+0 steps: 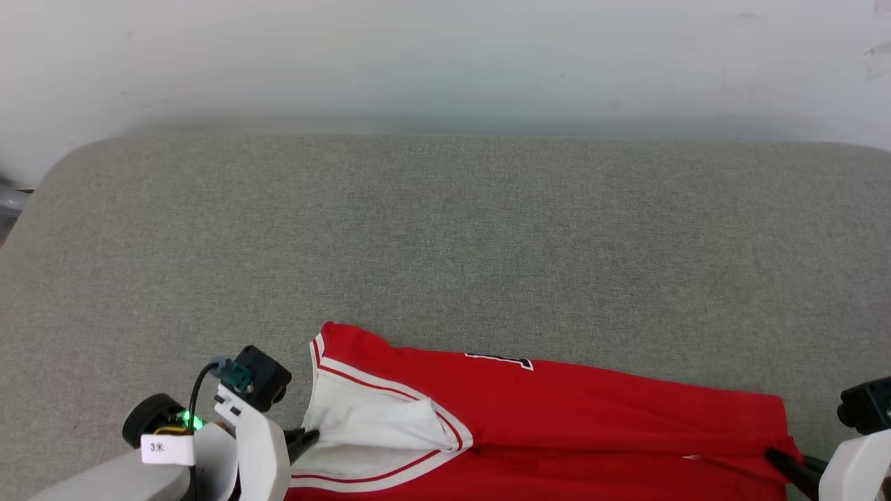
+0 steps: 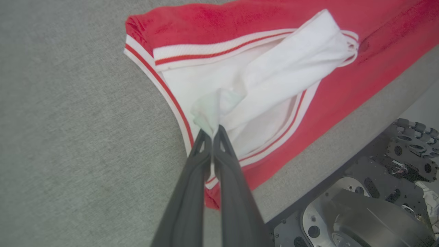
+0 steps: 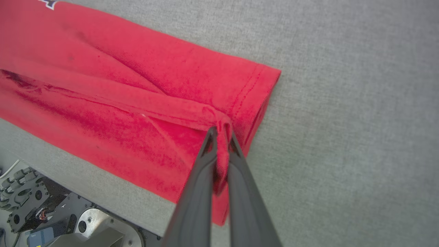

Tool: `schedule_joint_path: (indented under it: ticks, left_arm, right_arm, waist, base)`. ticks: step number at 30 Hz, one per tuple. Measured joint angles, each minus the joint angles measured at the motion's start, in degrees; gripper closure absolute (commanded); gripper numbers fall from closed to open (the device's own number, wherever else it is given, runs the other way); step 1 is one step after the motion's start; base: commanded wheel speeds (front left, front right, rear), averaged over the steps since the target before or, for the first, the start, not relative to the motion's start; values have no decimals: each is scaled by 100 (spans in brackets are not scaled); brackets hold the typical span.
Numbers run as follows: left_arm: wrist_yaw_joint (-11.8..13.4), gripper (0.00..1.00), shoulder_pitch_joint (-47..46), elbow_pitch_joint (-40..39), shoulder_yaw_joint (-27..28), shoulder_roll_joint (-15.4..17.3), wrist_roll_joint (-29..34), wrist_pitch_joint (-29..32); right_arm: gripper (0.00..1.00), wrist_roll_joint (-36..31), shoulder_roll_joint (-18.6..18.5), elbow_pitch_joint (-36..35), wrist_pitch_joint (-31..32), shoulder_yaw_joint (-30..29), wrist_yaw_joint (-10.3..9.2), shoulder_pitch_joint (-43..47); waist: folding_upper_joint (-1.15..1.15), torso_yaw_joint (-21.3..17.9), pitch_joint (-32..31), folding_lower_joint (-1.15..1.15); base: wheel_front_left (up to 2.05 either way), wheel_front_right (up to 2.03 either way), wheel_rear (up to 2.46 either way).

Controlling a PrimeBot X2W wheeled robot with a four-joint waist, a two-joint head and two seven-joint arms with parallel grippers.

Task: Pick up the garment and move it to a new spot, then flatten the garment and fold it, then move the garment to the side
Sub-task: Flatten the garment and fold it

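The garment point(image 1: 557, 410), a red jersey with a white lining and striped trim, lies stretched along the near edge of the grey surface. My left gripper point(image 1: 306, 437) is shut on the white lining fabric at the garment's left end; in the left wrist view the gripper point(image 2: 212, 132) pinches a pale fold of the garment point(image 2: 260, 75). At the lower right, my right gripper point(image 1: 776, 458) is shut on the red hem. In the right wrist view the right gripper point(image 3: 221, 132) clamps a raised ridge of the garment point(image 3: 120, 99). Part of a dark numeral point(image 1: 501, 360) shows at the far edge.
A grey fabric-covered surface point(image 1: 445, 236) extends far ahead to a white wall point(image 1: 445, 62). The robot's dark metal base point(image 2: 360, 206) sits just below the surface's near edge, close to the garment.
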Motion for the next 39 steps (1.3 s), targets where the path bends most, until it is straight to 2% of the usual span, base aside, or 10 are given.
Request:
schedule_joint_path:
  ticks: [5,10,11,12,13,16,19,28,34,39]
  left_arm:
    - [78,100,390,47,-3,-78,-70,-93]
    - [82,100,616,415,-2,-310,-131,-130]
    - [73,98,639,499,1,-352,-131,-169]
    - [77,42,660,561,19,-386,-132,-247]
    - [94,0,673,615,45,-412,-132,-338]
    - [166,0,710,675,172,-436,-127,-665]
    - [371,0,794,638,320,-382,-40,-1061]
    - [1433,0,1103,344,891,-293,289,-2531]
    - [2074,0,1372,233,1441,-445,687,-2819]
    - [2520,0,1784,-52,2468,-768,1557,-2833]
  right_arm:
    - [100,-90,144,-24,174,-99,0,275]
    - [100,-178,307,194,283,-13,0,339]
    - [68,-213,328,244,248,2,1,326]
    - [30,-247,346,294,203,13,1,315]
    - [0,-237,378,312,153,15,1,309]
    - [0,-178,400,250,-29,43,4,308]
    - [0,-10,271,62,-101,-37,2,337]
    - [0,432,-190,-576,170,-660,0,447]
    - [0,700,-432,-415,730,-815,0,441]
    - [0,881,-439,-237,932,-887,0,404]
  waist:
    - [0,-9,116,0]
    - [0,-33,262,0]
    - [0,-36,279,0]
    - [0,-33,286,0]
    - [0,-33,282,0]
    - [0,-28,221,1]
    - [0,-29,114,1]
    - [0,0,-147,1]
    - [0,99,-164,0]
    - [0,229,-92,0]
  base:
    - [0,0,0]
    - [0,0,0]
    - [0,0,0]
    - [0,0,0]
    - [0,0,0]
    - [0,0,0]
    - [0,0,0]
    - [0,0,0]
    - [0,0,0]
    - [0,0,0]
